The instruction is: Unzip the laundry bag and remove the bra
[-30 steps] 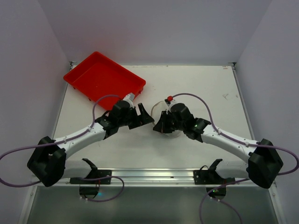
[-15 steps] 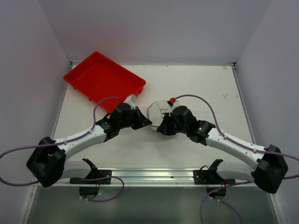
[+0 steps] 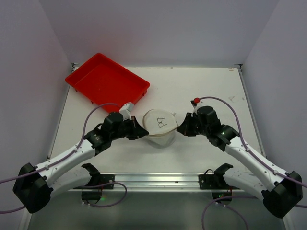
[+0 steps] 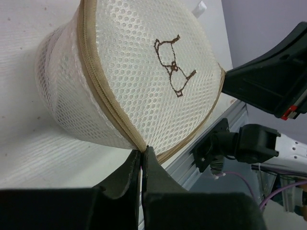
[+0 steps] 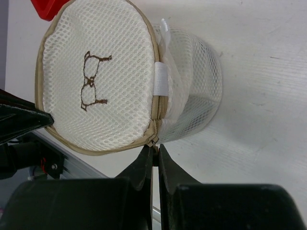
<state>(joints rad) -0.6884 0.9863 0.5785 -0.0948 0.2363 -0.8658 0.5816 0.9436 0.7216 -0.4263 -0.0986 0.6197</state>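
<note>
The laundry bag stands mid-table, a white mesh drum with a tan zip around its round top face and a dark bra drawing on that face. My left gripper is shut on the tan zip seam at the bag's left rim, fingertips pinched together in the left wrist view. My right gripper is shut at the bag's right rim, its jaws closed on the small zip pull. The zip looks open along the near edge, between my grippers. The bra itself is hidden; only the mesh shows.
A red tray lies at the table's back left, beyond the left arm. A metal rail with the arm bases runs along the near edge. White walls enclose the table on three sides.
My left gripper has shut and now pinches the bag's left rim. My right gripper has slid off the top of the bag to its right side, uncovering the drawn face.
</note>
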